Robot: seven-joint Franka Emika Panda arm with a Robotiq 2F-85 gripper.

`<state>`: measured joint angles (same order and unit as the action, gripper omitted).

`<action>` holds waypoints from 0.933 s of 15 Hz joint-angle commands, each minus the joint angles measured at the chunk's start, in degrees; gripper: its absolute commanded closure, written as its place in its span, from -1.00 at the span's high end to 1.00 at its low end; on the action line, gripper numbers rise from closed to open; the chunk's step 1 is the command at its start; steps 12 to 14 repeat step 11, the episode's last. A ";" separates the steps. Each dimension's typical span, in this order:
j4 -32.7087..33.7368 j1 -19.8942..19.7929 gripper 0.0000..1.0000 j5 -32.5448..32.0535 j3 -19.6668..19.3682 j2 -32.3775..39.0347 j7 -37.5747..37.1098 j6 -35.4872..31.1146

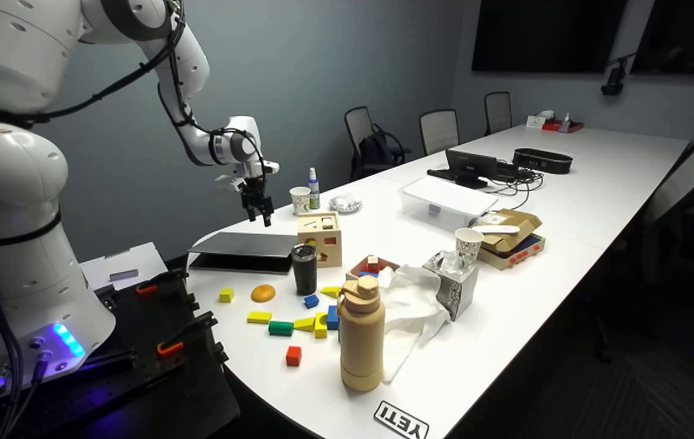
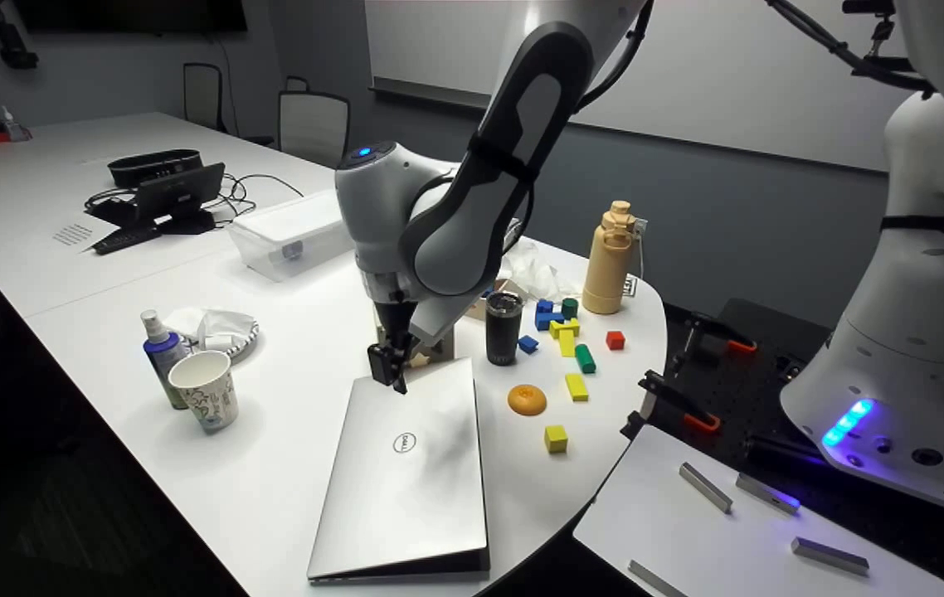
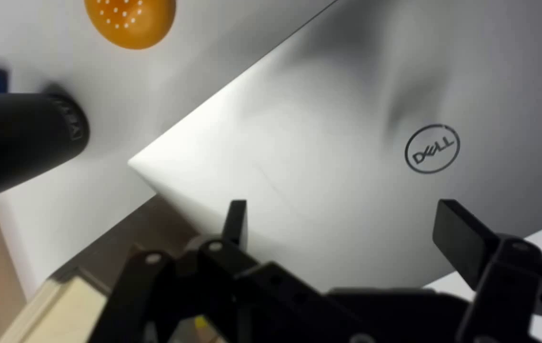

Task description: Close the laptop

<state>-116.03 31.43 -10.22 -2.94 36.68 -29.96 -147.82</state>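
The laptop has a silver lid with a Dell logo. It stands nearly closed on the table, and in an exterior view [image 1: 246, 244] a dark wedge-shaped gap shows between lid and base. The lid's outer face shows in another exterior view [image 2: 410, 481] and fills much of the wrist view [image 3: 328, 119]. My gripper [image 3: 342, 205] is open, with nothing between its wide-apart black fingers. It hangs over the lid's edge near the wooden box in both exterior views [image 1: 260, 216] [image 2: 389, 377]. It looks apart from the lid. The screen and keyboard are hidden.
The wooden shape box [image 1: 319, 239] and black tumbler [image 1: 305, 269] stand right beside the laptop. A paper cup [image 2: 205, 390] and spray bottle [image 2: 162, 356] stand on the table's other side. An orange bun [image 2: 527, 400] and several blocks lie near the laptop.
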 commanded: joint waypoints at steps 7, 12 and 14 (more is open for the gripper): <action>-6.98 -0.63 1.00 -6.29 -3.08 -11.57 -9.32 0.68; -7.67 -1.21 1.00 -8.72 -2.51 -12.50 -11.45 0.94; -7.67 -1.21 1.00 -8.72 -2.51 -12.50 -11.45 0.94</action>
